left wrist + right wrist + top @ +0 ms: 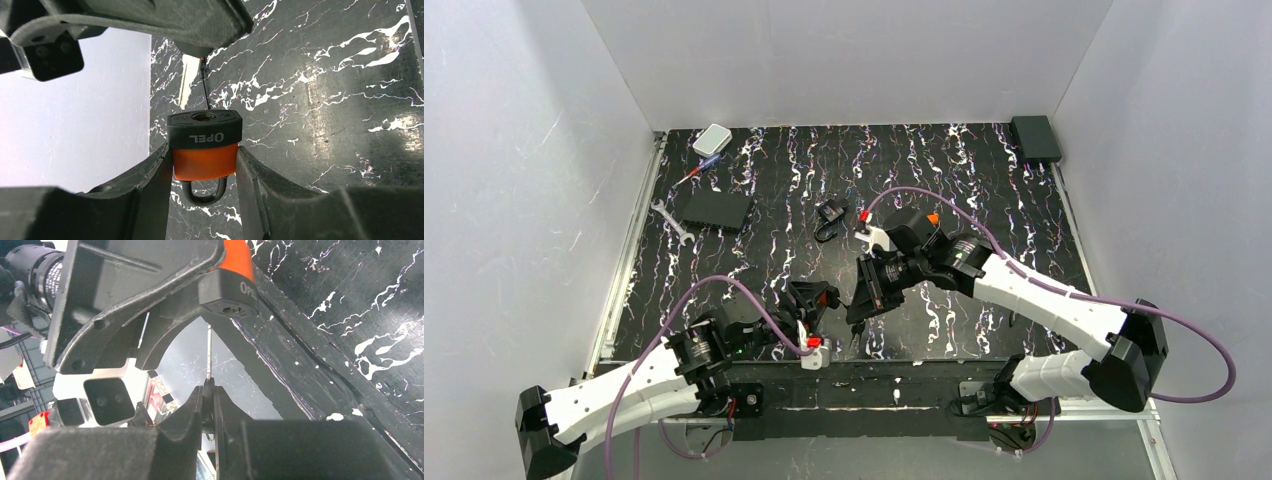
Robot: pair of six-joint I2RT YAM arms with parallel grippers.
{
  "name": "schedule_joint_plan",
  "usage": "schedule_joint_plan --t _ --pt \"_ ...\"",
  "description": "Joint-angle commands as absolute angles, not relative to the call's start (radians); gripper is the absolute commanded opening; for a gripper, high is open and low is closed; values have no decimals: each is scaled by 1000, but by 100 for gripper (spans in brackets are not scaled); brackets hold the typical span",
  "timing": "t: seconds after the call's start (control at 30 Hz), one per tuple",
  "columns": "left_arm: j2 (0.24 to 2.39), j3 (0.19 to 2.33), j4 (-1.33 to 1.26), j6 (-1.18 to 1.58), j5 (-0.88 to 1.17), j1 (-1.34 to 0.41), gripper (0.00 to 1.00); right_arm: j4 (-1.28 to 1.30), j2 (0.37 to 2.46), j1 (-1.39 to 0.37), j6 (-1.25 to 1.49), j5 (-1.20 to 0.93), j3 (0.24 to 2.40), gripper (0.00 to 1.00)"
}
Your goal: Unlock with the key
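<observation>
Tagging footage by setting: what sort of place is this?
Probably a robot test cell: white walls box in a black marbled table, the left arm and right arm bolted at its edge.

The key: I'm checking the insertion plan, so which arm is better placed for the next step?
Right. The right end effector pinches the key, blade aimed at the keyhole of the padlock and close to it. The left end effector only clamps the padlock, so it should probably just hold.

Table [1004, 190] clearance.
Near middle blocked: left gripper [204, 165] with padlock [204, 137] and right gripper [209, 390] with key [208, 355], close together. Small black item [828, 216] behind them. Left rear crowded by flat black box [714, 208], wrench [670, 221], white box [712, 139]. Right rear open up to corner box [1035, 137].
</observation>
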State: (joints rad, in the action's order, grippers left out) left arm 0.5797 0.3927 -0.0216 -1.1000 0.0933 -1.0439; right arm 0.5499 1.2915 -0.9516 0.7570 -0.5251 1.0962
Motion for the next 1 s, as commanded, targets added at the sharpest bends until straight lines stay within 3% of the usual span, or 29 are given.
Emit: schedule_joint_plan --t 0.0,0.97 --pt "563 410 -66 -1108 99 -1049 0 513 1247 -959 773 -516 1088 1" --pt "577 411 -65 -1103 128 -1049 0 491 1298 -960 743 -512 1103 1"
